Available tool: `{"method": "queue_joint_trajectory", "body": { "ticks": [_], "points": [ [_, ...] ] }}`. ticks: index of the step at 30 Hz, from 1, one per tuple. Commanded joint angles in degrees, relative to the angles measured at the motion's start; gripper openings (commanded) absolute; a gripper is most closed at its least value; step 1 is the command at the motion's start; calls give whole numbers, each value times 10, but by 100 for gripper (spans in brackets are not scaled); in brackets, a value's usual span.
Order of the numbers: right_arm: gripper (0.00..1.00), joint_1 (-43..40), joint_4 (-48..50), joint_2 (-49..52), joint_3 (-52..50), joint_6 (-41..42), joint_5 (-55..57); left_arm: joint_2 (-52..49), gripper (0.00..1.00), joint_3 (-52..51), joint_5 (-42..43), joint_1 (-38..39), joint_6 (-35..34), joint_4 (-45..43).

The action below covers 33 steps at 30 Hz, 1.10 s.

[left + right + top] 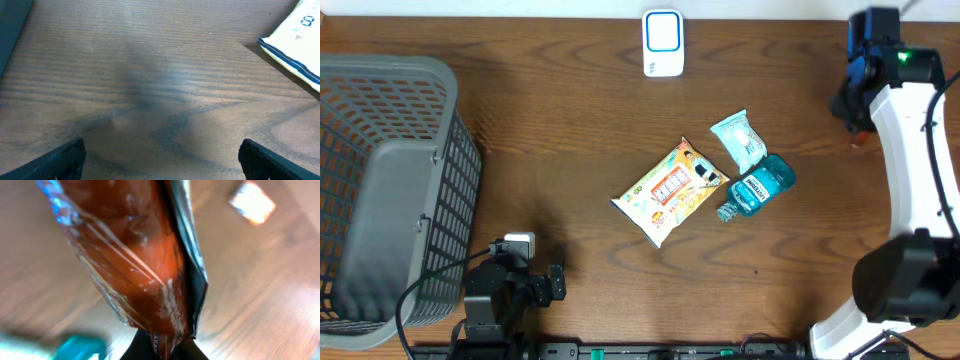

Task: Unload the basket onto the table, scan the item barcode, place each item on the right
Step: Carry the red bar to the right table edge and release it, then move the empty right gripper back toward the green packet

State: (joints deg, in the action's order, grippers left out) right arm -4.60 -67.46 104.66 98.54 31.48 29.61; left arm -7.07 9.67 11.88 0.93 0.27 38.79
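So far the right fingers are clamped on a reddish-brown snack packet, held above the desk at its right side, well apart from the white scanner. The scan itself looks already done. The left fingers stand wide apart and empty beside the basket.

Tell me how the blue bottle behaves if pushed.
The blue bottle lies on its side, so it would probably roll or spin rather than slide. It looks like hard plastic, likely stiff and smooth, maybe slippery. The small packet right beside it may get shoved too.
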Motion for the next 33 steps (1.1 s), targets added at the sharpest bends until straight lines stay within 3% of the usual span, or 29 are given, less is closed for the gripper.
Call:
{"method": "queue_joint_trajectory", "body": {
  "ticks": [1, 6, 10, 16, 17, 22, 24, 28, 33],
  "points": [
    [1, -52, 58, 5, -77, 44, 103, 1, 98, -3, 1, 0, 6, 7],
    [1, -138, 227, 5, -200, 41, 110, 1, 98, -3, 1, 0, 6, 7],
    [1, -209, 355, 5, -267, -14, 99, 1, 98, -3, 1, 0, 6, 7],
    [2, -294, 409, 5, -291, -16, 99, 1, 98, -3, 1, 0, 6, 7],
    [8, -306, 416, 5, -290, -19, 99, 1, 98, -3, 1, 0, 6, 7],
    [68, -331, 415, 0, -253, -94, 52, 1, 98, -3, 1, 0, 6, 7],
    [86, -328, 396, -8, -231, -95, 17, 1, 98, -3, 1, 0, 6, 7],
    [98, -317, 364, -33, -188, -95, -59, 1, 98, -3, 1, 0, 6, 7],
    [99, -299, 327, -89, -159, -92, -68, 1, 98, -3, 1, 0, 6, 7]
  ]
}}
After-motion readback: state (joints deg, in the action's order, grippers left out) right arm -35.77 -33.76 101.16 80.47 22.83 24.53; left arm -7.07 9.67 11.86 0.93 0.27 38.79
